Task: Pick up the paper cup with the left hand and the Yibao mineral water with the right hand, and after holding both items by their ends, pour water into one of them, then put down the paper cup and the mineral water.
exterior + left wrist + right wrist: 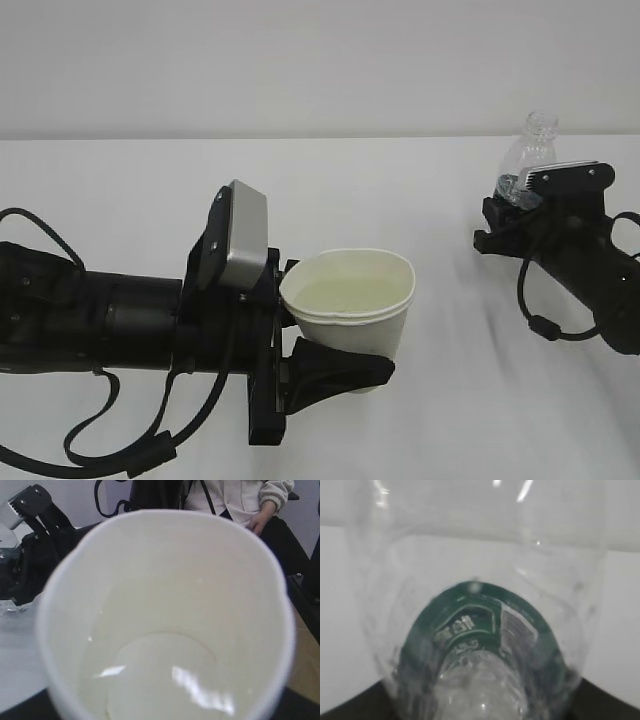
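Now, starting on the left: the left hand [345, 335] stretches in low and almost level from the left edge, its grey plate [245, 238] riding on top and tipped up a little, black cables [120, 440] looping beneath the arm. Its jaws are clamped around the paper cup [352, 300]; one black finger [340, 366] wraps the near side of the cup's lower wall, the other is hidden behind it. The cup sits upright in that grip, mouth up, a doubled rim line showing just under the lip, and it looks lifted clear of the white table [440, 430]. Looking down from the left wrist, the cup [165, 630] fills the picture, cream inside, with glints at the bottom; whether that is water I cannot tell. Behind it sits a person in a light jacket [240, 500].

Across a bare stretch of table, well apart, the right hand [520, 195] comes in from the right edge, angled up toward the left, cable looping below. It is closed on the Yibao mineral water [530, 150], gripping low on the body, the clear neck standing upright above the fingers. From the right wrist the bottle [480, 630] is pressed close, green label band curving around it, black fingers [605, 702] just edging in at the lower corners.
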